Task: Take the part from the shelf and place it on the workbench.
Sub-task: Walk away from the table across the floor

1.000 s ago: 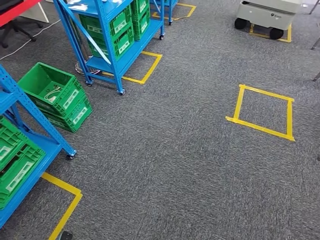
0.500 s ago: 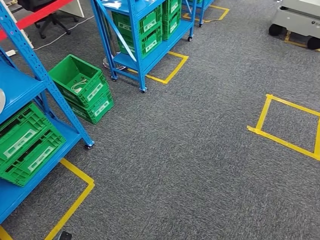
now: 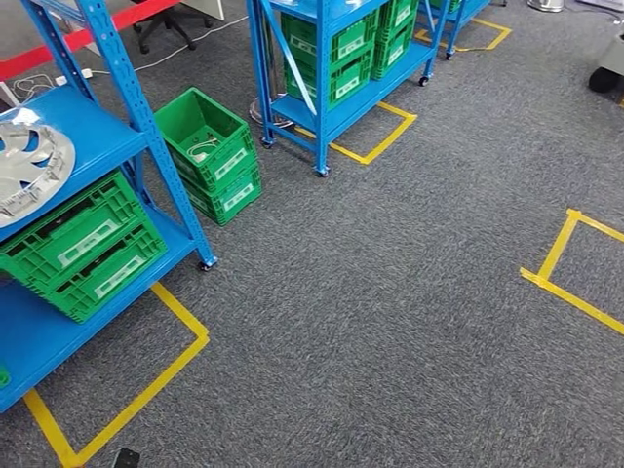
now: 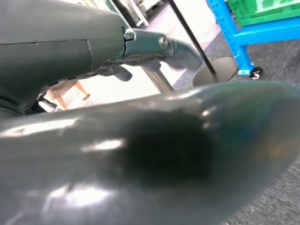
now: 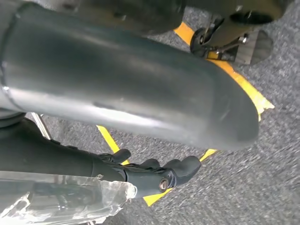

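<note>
My head view is evenly lit from overhead and fairly sharp, with only faint shadows beneath the blue shelf (image 3: 110, 146). The silver wheel cover (image 3: 29, 166) glints. Both wrist views are soft: my left hand (image 4: 155, 47) sits against a blown-out bright background, and the carpet (image 5: 268, 178) smears with blur.

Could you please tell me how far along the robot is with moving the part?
Nothing in view counts as delivered: the silver spoked disc part lies on the blue metal shelf rack, above green plastic crates. In hand: nothing, since the left hand and right hand hang over the carpet holding nothing. Left, apparently: gripping this part and carrying it to the workbench.
</note>
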### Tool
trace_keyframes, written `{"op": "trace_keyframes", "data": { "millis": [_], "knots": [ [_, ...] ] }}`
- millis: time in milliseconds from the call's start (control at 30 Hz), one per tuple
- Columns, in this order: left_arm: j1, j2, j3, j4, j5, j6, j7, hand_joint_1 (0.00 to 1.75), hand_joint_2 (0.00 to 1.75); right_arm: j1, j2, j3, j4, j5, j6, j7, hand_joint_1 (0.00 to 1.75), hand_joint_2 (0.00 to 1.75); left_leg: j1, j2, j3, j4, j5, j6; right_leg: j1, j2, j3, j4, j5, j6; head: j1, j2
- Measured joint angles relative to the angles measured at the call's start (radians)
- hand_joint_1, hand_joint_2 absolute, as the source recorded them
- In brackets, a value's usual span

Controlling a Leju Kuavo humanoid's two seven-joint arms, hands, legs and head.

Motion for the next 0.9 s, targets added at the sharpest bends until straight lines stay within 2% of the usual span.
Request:
{"op": "trace_keyframes", "data": {
  "millis": [67,100,167,200,233,333,367,467,500,533,567,600,633,667,700,733,767,800,833,867,900],
  "knots": [
    [0.001,0.000,0.000,0.000,0.000,0.000,0.001,0.00,0.00,-0.002,0.000,0.000,0.000,0.000,0.000,0.001,0.00,0.00,0.006,-0.017,0.001,-0.003,0.004,0.011,-0.003,0.034,-0.024,0.054,-0.036,0.012,0.005,0.000],
    [0.000,0.000,0.000,0.000,0.000,0.000,0.001,0.00,0.00,-0.002,0.000,0.000,0.000,0.000,0.000,0.001,0.00,0.00,0.007,-0.025,0.000,-0.003,0.004,0.016,-0.005,0.059,-0.052,0.113,-0.069,0.017,0.008,0.000],
    [-0.003,0.001,0.000,0.000,0.000,0.000,0.001,0.00,0.00,0.001,0.000,0.000,0.000,0.000,0.001,0.001,0.00,0.00,0.008,-0.046,-0.002,-0.003,0.005,0.021,-0.007,0.082,-0.118,0.252,-0.128,0.021,0.010,0.000],
    [-0.003,0.001,0.000,0.000,0.000,0.000,0.001,0.00,0.00,0.002,0.000,0.000,0.000,0.000,0.002,0.002,0.00,0.00,0.008,-0.057,-0.002,-0.002,0.004,0.021,-0.008,0.086,-0.138,0.290,-0.135,0.022,0.010,0.000],
    [-0.002,0.001,0.000,0.000,0.000,0.000,0.001,0.00,0.00,0.004,0.000,0.000,0.000,0.000,0.002,0.002,0.00,0.00,0.009,-0.069,-0.001,-0.002,0.005,0.020,-0.009,0.087,-0.139,0.289,-0.121,0.021,0.010,0.000],
    [-0.001,-0.001,0.000,0.000,0.000,0.000,0.001,0.00,0.00,0.004,0.000,0.000,0.000,0.000,0.004,0.002,0.00,0.00,0.012,-0.100,0.002,-0.001,0.006,0.016,-0.013,0.104,-0.067,0.132,-0.024,0.019,0.011,0.000],
    [-0.001,-0.001,0.000,0.000,0.000,0.000,0.001,0.00,0.00,0.004,0.000,0.000,0.000,0.000,0.004,0.002,0.00,0.00,0.012,-0.104,0.002,-0.001,0.006,0.015,-0.015,0.110,-0.050,0.098,-0.007,0.019,0.011,0.000],
    [-0.001,-0.001,0.000,0.000,0.000,0.000,0.001,0.00,0.00,0.004,0.000,0.000,0.000,0.000,0.004,0.002,0.00,0.00,0.012,-0.106,0.002,-0.001,0.006,0.014,-0.016,0.117,-0.041,0.078,0.002,0.019,0.011,0.000],
    [-0.002,-0.001,0.000,0.000,0.000,0.000,0.001,0.00,0.00,0.004,0.000,0.000,0.000,0.001,0.004,0.002,0.00,0.00,0.011,-0.112,0.000,0.001,0.006,0.009,-0.018,0.131,-0.030,0.058,0.003,0.018,0.010,0.000],
    [-0.001,-0.001,0.001,0.000,0.000,0.000,0.001,0.00,0.00,0.004,0.000,0.000,0.000,0.001,0.004,0.003,0.00,0.00,0.012,-0.124,-0.004,0.001,0.009,0.000,-0.018,0.139,-0.020,0.037,0.004,0.013,0.009,0.000],
    [0.000,-0.001,0.001,0.000,0.000,0.000,0.001,0.00,0.00,0.003,0.000,0.000,0.000,-0.001,0.004,0.002,0.00,0.00,0.012,-0.119,-0.013,0.012,0.002,-0.011,-0.019,0.141,-0.010,0.017,0.006,0.003,0.006,0.000],
    [0.001,-0.001,0.001,0.000,0.000,0.000,0.001,0.00,0.00,0.003,0.000,0.001,0.000,-0.004,0.003,0.002,0.00,0.00,0.012,-0.109,-0.032,0.042,-0.015,-0.023,-0.019,0.138,-0.001,-0.001,0.007,-0.008,0.002,0.000],
    [0.002,-0.001,0.002,0.001,0.000,0.000,0.001,0.00,0.00,0.003,0.001,0.001,0.000,-0.006,0.003,0.002,0.00,0.00,0.013,-0.091,-0.059,0.092,-0.042,-0.032,-0.017,0.119,0.000,-0.004,0.010,-0.018,-0.001,0.000],
    [0.001,-0.001,0.002,0.001,0.000,0.000,0.002,0.00,0.00,0.003,0.001,0.001,0.000,-0.008,0.003,0.002,0.00,0.00,0.012,-0.068,-0.092,0.162,-0.079,-0.035,-0.017,0.104,0.001,-0.007,0.011,-0.024,-0.004,0.000],
    [0.000,-0.001,0.002,0.001,0.000,0.000,0.002,0.00,0.00,0.004,0.001,0.001,0.000,-0.008,0.003,0.002,0.00,0.00,0.012,-0.061,-0.125,0.231,-0.106,-0.037,-0.016,0.091,0.001,-0.007,0.010,-0.026,-0.004,0.000],
    [0.000,-0.001,0.002,0.001,0.000,0.000,0.002,0.00,0.00,0.005,0.001,0.001,0.000,-0.008,0.003,0.002,0.00,0.00,0.012,-0.058,-0.147,0.278,-0.118,-0.038,-0.015,0.079,0.001,-0.007,0.009,-0.027,-0.004,0.000],
    [0.002,-0.001,0.002,0.001,0.000,0.000,0.002,0.00,0.00,0.005,0.001,0.001,0.000,-0.008,0.003,0.002,0.00,0.00,0.012,-0.056,-0.152,0.289,-0.111,-0.038,-0.015,0.068,0.001,-0.007,0.008,-0.028,-0.004,0.000],
    [0.004,-0.001,0.002,0.001,0.000,0.000,0.003,0.00,0.00,0.005,0.001,0.001,0.000,-0.008,0.003,0.002,0.00,0.00,0.012,-0.054,-0.139,0.263,-0.087,-0.037,-0.014,0.059,0.002,-0.006,0.008,-0.028,-0.005,0.000],
    [0.005,-0.001,0.002,0.001,0.000,0.000,0.003,0.00,0.00,0.004,0.002,0.001,0.000,-0.008,0.003,0.002,0.00,0.00,0.011,-0.046,-0.107,0.203,-0.051,-0.035,-0.014,0.050,0.005,-0.006,0.006,-0.026,-0.005,0.000],
    [0.005,0.000,0.002,0.001,0.000,0.000,0.004,0.00,0.00,0.003,0.002,0.001,0.000,-0.008,0.003,0.002,0.00,0.00,0.010,-0.027,-0.070,0.132,-0.020,-0.032,-0.013,0.042,0.007,-0.006,0.004,-0.023,-0.005,0.000],
    [0.002,0.000,0.002,0.001,0.000,0.000,0.004,0.00,0.00,0.002,0.002,0.001,0.000,-0.008,0.003,0.002,0.00,0.00,0.007,-0.010,-0.038,0.070,0.000,-0.028,-0.010,0.034,0.008,-0.004,0.000,-0.019,-0.006,0.000]
  ]
}}
